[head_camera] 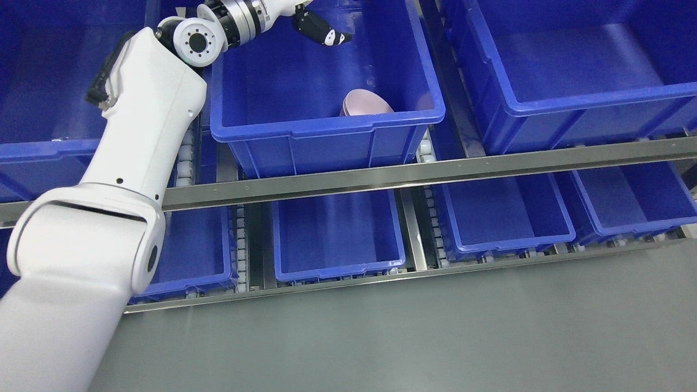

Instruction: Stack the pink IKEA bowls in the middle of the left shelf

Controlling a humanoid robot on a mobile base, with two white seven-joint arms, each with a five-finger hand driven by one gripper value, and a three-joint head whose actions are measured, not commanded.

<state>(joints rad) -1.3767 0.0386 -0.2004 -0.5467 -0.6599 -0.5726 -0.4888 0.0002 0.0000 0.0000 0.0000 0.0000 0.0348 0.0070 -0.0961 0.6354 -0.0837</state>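
A pink bowl [366, 103] lies tipped against the front wall of the middle blue bin [326, 136] on the upper shelf level; only its upper part shows above the bin rim. My left arm rises from the lower left, and its hand [321, 30] hangs over the back of that bin at the picture's top edge. A black finger shows, well above and behind the bowl and apart from it. The rest of the hand is cut off by the frame. My right arm is out of view.
More blue bins stand at the left [49, 125] and right [572, 71] on the same level. A steel rail [435, 171] runs across in front. Smaller blue bins [337, 234] sit on the lower level. Grey floor [435, 337] fills the bottom.
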